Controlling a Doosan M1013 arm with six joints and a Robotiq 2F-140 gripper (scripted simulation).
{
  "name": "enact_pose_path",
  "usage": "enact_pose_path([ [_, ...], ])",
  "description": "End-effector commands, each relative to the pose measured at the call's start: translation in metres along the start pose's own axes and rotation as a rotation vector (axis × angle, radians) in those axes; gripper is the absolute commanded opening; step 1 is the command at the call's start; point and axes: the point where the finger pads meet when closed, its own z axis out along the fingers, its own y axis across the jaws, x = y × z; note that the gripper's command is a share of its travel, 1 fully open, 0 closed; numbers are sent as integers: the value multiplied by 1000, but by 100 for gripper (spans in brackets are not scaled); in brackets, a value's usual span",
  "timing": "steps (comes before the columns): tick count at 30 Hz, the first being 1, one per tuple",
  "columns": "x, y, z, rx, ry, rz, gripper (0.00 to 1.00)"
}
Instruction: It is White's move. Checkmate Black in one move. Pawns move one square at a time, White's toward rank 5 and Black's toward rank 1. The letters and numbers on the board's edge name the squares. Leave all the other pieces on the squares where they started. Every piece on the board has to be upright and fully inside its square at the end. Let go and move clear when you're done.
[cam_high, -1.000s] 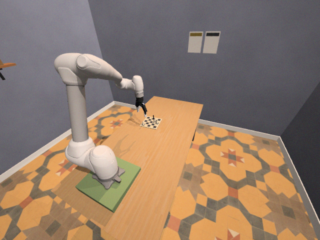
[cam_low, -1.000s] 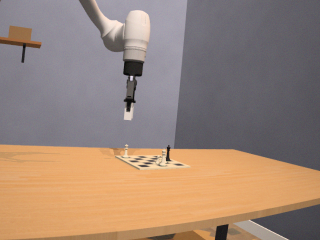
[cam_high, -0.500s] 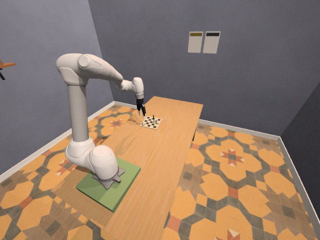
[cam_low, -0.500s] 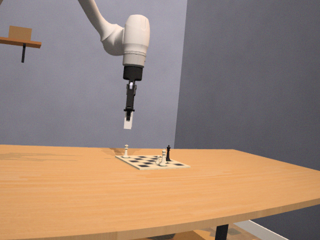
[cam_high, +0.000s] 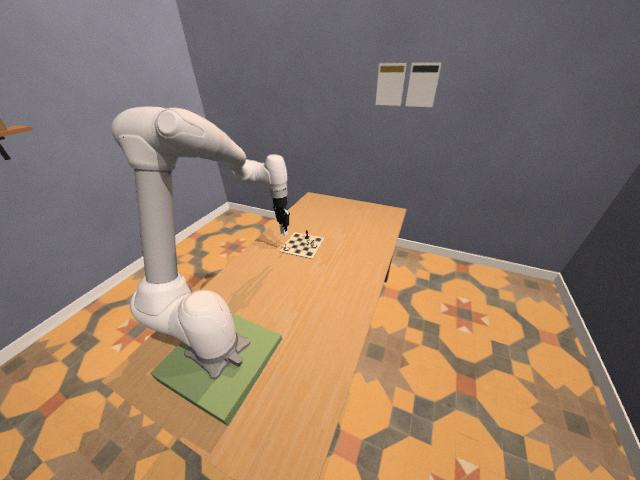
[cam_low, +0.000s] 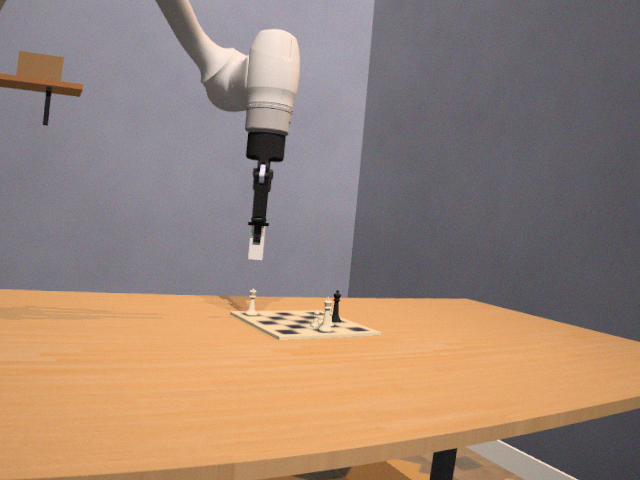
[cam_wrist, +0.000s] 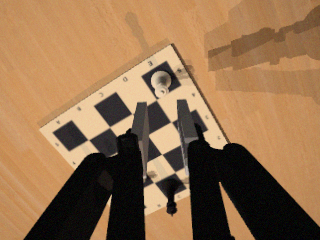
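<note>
Chessboard (cam_low: 305, 330) lies below the narrowed, empty gripper (cam_low: 255, 250) hanging vertically.

The claw's fingers hide part of the chessboard (cam_wrist: 80, 116).

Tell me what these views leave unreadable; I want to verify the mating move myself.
- Edge letters and numbers on the board: too small and blurred in the top and exterior views.
- Near-edge squares, wrist view: hidden behind the claw.
- White pieces beside the black king: overlapping, exterior view.
- Top view: pieces too tiny.
</note>
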Motion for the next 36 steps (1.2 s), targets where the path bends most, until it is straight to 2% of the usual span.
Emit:
enact_pose_path([
  [1, 0, 0, 0, 0, 0, 0, 25],
  [26, 0, 0, 4, 0, 0, 0, 25],
  [36, 0, 0, 16, 0, 0, 0, 25],
])
